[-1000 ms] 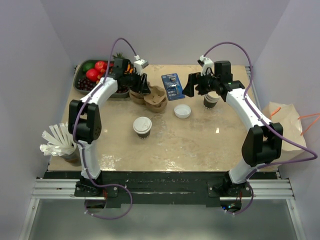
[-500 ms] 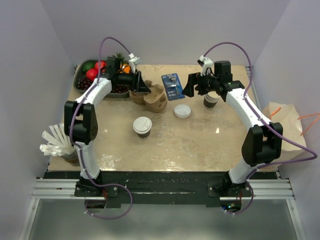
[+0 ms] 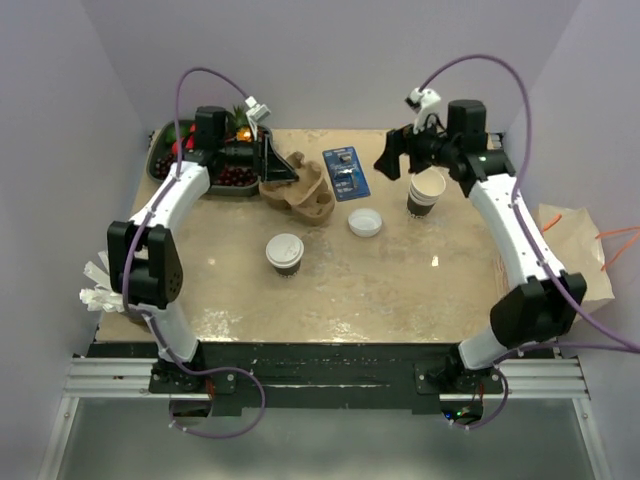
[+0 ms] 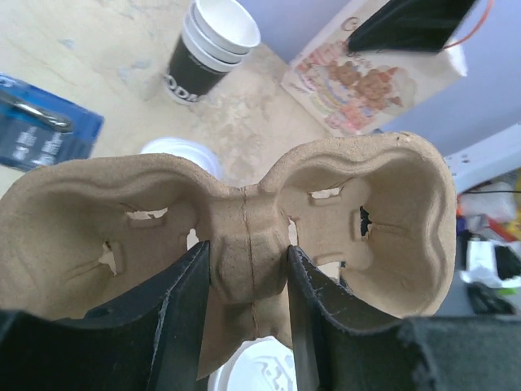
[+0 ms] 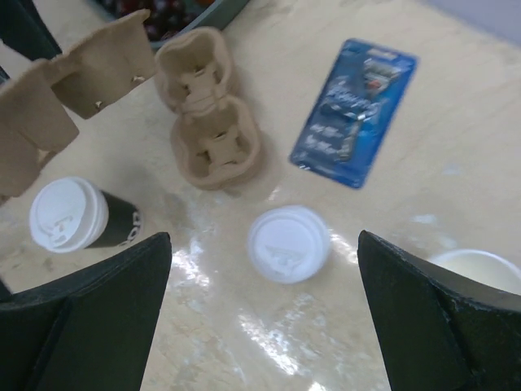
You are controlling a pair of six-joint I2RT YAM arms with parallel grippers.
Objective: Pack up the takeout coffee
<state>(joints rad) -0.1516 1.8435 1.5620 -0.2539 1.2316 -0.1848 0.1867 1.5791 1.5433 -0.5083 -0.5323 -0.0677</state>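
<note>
Your left gripper (image 4: pixel 248 269) clamps the pulp cup carrier (image 4: pixel 391 212) by its centre ridge, beyond the lidded coffee cup (image 3: pixel 285 252); your right gripper (image 5: pixel 264 318) gapes wide, well apart from it.

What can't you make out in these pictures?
Left wrist view: takeout coffee, only a sliver of lid shows, under the held cup carrier and the left hand.
Right wrist view: cup stack, cut off by the right hand and the frame's edge.
Top view: blue packet, print too small.
</note>
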